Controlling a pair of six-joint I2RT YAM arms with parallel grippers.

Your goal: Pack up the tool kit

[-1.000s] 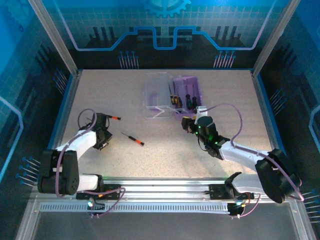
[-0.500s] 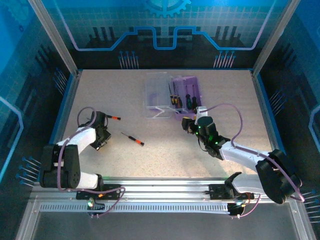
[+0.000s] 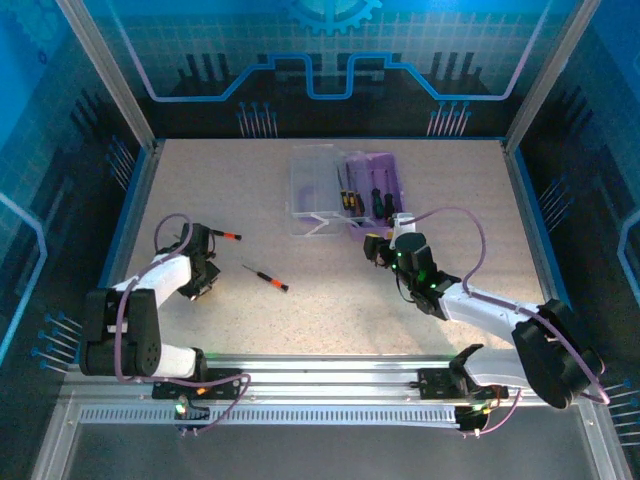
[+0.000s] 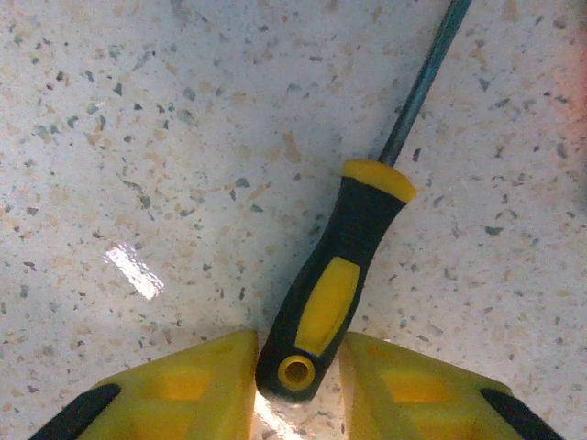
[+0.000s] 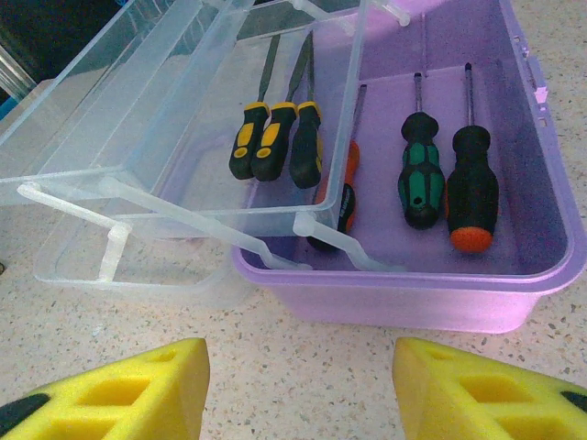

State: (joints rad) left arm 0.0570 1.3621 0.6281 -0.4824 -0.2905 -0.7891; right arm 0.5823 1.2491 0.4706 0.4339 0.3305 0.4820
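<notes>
6 slim screwdrivers (image 5: 275, 142) sit in translucent purple plastic case (image 5: 413, 302); 2 still loose on speckled table (image 3: 330, 310). Left tool (image 4: 296, 371) narrow around yellow-black-handled screwdriver (image 4: 335, 275), grip unclear; right tool (image 5: 298, 371) wide, empty.

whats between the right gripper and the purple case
Just bare speckled table between the right gripper and the tool kit's purple base, seen in the right wrist view.

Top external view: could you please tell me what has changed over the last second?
The left arm moved its elbow up the picture; the left gripper shifted only slightly, its fingers flanking the butt of the yellow-and-black-handled screwdriver. Whether it grips is unclear. Unchanged: the open right gripper, the translucent purple plastic case and the slim loose screwdriver with an orange end.
</notes>
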